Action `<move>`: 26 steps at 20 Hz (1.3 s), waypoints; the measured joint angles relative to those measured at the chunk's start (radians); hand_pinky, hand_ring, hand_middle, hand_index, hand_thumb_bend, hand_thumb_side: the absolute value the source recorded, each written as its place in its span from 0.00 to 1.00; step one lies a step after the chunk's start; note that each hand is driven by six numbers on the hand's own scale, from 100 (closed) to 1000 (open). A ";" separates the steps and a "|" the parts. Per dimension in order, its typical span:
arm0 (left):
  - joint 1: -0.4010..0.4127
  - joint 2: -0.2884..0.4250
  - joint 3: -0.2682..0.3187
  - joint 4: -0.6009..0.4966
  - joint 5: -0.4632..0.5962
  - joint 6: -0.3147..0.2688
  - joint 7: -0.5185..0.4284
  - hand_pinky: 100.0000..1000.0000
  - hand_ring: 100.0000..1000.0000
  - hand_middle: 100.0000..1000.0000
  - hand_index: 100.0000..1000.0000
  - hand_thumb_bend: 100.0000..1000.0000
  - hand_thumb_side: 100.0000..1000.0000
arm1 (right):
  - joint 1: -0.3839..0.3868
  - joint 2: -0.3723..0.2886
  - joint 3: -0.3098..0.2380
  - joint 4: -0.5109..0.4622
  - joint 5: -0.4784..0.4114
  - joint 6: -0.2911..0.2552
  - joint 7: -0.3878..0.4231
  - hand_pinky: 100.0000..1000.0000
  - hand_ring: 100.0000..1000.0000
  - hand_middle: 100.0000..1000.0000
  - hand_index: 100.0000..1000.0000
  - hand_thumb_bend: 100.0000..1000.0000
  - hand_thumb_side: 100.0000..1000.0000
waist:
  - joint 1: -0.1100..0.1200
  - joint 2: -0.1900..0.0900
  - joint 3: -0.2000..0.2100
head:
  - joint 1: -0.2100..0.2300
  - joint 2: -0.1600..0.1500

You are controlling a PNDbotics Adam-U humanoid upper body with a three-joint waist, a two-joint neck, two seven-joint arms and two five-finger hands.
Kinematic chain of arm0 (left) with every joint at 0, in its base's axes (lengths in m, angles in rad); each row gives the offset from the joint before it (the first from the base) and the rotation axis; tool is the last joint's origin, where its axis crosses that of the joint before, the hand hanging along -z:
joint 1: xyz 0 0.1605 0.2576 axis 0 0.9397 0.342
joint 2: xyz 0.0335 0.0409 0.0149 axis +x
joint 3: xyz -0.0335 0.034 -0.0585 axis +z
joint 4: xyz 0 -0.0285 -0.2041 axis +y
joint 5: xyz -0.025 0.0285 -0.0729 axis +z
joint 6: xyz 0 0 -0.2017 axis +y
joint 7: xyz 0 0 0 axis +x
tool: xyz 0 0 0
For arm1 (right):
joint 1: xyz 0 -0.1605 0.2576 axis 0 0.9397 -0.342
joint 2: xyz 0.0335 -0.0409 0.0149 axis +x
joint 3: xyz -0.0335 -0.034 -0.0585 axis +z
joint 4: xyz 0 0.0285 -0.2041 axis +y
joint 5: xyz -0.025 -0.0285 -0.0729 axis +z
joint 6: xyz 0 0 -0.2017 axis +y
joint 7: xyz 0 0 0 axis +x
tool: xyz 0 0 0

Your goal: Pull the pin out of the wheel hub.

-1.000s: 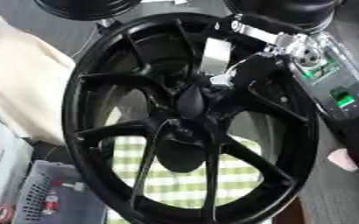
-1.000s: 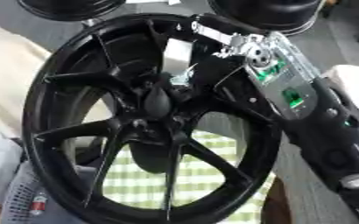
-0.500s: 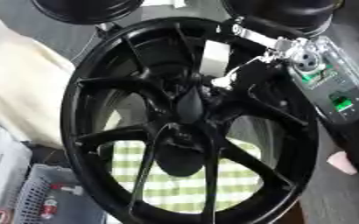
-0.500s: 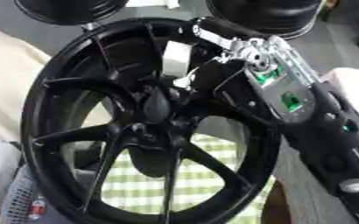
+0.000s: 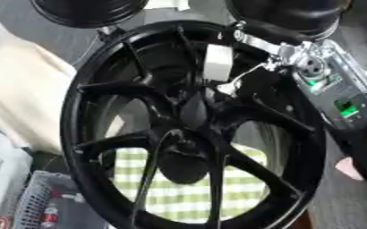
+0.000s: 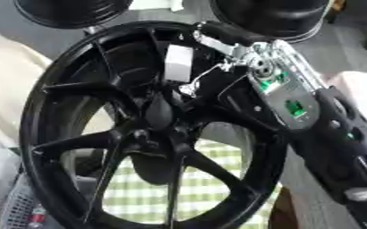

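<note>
A large black spoked wheel (image 5: pixel 139 134) stands tilted and fills both views. Its dark hub (image 5: pixel 190 107) sits at the centre where the spokes meet. My right hand (image 6: pixel 257 76) comes in from the upper right, its silver wrist with green lights lying across the rim, and reaches to just above the hub. A white rectangular block (image 5: pixel 216 62) shows above the hub. Below it a small silver piece (image 5: pixel 229 86) lies at the hand's tip. The hand's fingers are silver against the dark wheel, so its grip can be seen. My left hand does not show.
A green-and-white checked cloth (image 5: pixel 179 197) lies under the wheel. Cream fabric (image 5: pixel 22 89) covers the left side, with a grey basket (image 5: pixel 38 205) at the lower left. Two black round objects (image 5: pixel 89 11) (image 5: pixel 288 13) stand at the far edge. A pink shape (image 5: pixel 349 167) shows at the right.
The whole picture has slid slightly downward, so the camera moved. The hand, the white block and the hub keep the same places relative to each other.
</note>
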 measured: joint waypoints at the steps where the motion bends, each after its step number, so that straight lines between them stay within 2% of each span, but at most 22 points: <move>1: 0.000 0.000 -0.001 0.000 0.000 0.000 0.000 0.56 0.61 0.45 0.63 0.66 0.48 | 0.000 -0.001 0.000 -0.003 -0.002 0.001 0.001 0.80 0.67 0.54 0.76 0.23 0.19 | 0.000 0.000 0.000 | -0.001 0.000; 10: -0.001 0.000 -0.004 0.000 0.000 0.000 -0.001 0.56 0.61 0.45 0.63 0.66 0.48 | 0.000 -0.004 0.000 -0.021 -0.023 0.023 0.005 0.79 0.65 0.50 0.73 0.19 0.16 | 0.000 0.002 0.000 | -0.020 0.000; 15: -0.002 0.000 -0.004 0.000 0.000 0.000 -0.001 0.56 0.61 0.45 0.63 0.66 0.48 | -0.001 -0.005 -0.004 -0.023 -0.029 0.026 0.006 0.78 0.64 0.45 0.71 0.17 0.15 | 0.000 0.002 0.001 | -0.034 -0.017; 26: -0.006 0.000 -0.005 0.000 0.000 0.000 -0.001 0.56 0.62 0.45 0.63 0.66 0.48 | -0.013 -0.014 -0.016 -0.025 -0.048 0.035 0.005 0.78 0.61 0.39 0.67 0.15 0.15 | -0.001 0.002 0.001 | -0.035 -0.025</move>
